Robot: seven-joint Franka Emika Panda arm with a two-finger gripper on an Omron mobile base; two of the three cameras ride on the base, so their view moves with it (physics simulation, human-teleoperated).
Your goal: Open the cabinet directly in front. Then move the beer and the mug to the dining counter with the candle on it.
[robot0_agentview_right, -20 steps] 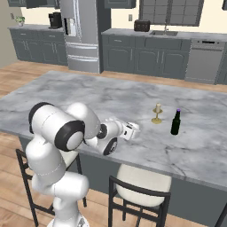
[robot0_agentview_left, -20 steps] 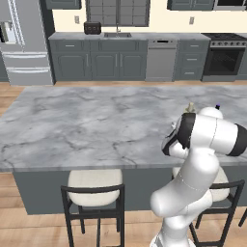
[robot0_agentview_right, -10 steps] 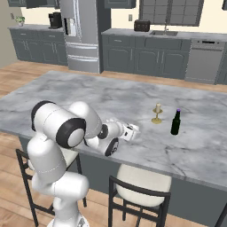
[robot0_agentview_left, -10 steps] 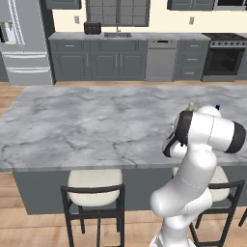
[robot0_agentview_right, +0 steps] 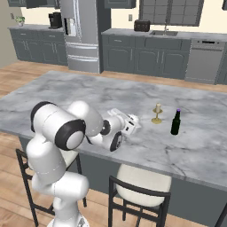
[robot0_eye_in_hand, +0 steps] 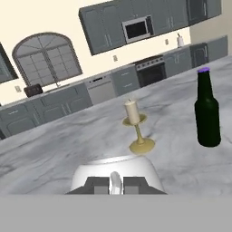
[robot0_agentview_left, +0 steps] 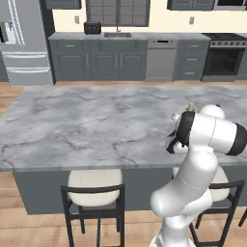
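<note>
My gripper (robot0_eye_in_hand: 115,183) is shut on the handle of a white mug (robot0_eye_in_hand: 136,165), holding it low over the dining counter (robot0_agentview_right: 88,95) near its front edge. In the right base view the gripper (robot0_agentview_right: 131,123) sits left of the candle (robot0_agentview_right: 157,114). The cream candle (robot0_eye_in_hand: 135,127) in its golden holder stands just beyond the mug. The dark beer (robot0_eye_in_hand: 207,111) with a purple cap stands upright to the candle's right, also seen as the beer (robot0_agentview_right: 176,123). My arm covers most of both in the left base view. I cannot tell which of the far wall cabinets is the task's cabinet.
Stools (robot0_agentview_right: 142,186) with cream seats stand along the island's near side. Base cabinets with a sink (robot0_agentview_left: 117,34) and toaster (robot0_agentview_left: 92,28) line the far wall, a fridge (robot0_agentview_left: 21,41) at left, an oven (robot0_agentview_left: 224,60) at right. Wall cabinets and a microwave (robot0_eye_in_hand: 138,29) hang above.
The arm has shifted only slightly; the gripper stays shut on the mug over the counter beside the candle. The beer and candle have not moved.
</note>
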